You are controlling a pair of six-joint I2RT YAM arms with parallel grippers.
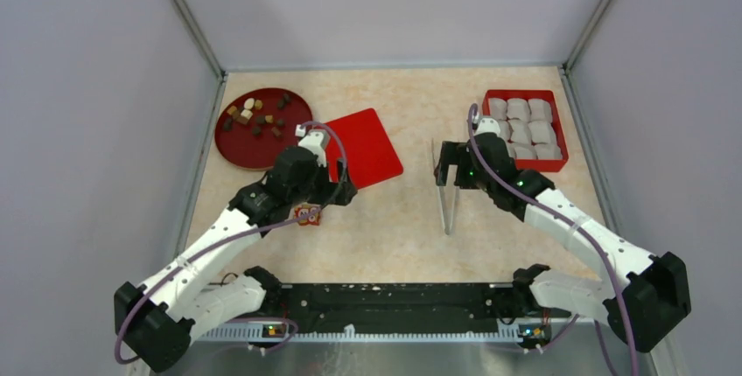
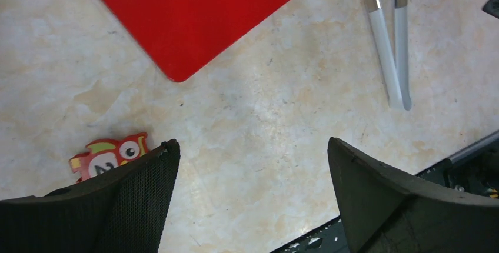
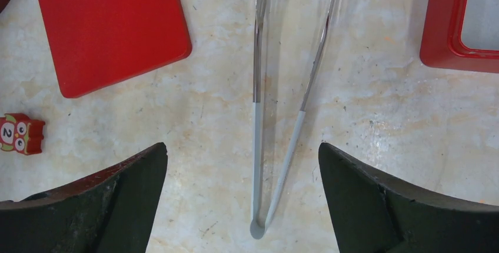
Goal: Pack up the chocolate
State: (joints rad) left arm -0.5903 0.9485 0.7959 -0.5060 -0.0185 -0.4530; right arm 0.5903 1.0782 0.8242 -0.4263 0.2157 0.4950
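Note:
The chocolate [image 1: 256, 118] is a scatter of small dark, tan and white chunks on a round dark red plate [image 1: 229, 150] at the back left. A red box [image 1: 563, 160] holding white paper cups [image 1: 525, 128] stands at the back right. My left gripper [image 1: 337, 188] [image 2: 250, 144] is open over bare table, beside the flat red lid [image 1: 366, 147] [image 2: 188, 12]. My right gripper [image 1: 448, 166] [image 3: 242, 147] hangs open above metal tongs [image 1: 449, 201] [image 3: 257, 135], whose grey hinged end shows between its fingers. Neither gripper holds anything.
A small red owl-shaped block [image 1: 306, 214] [image 2: 109, 154] [image 3: 20, 133] lies by the left gripper's finger. The tongs [image 2: 388, 59] lie mid-table, tips toward the back. A corner of the red box [image 3: 438, 29] shows in the right wrist view. Grey walls enclose the table.

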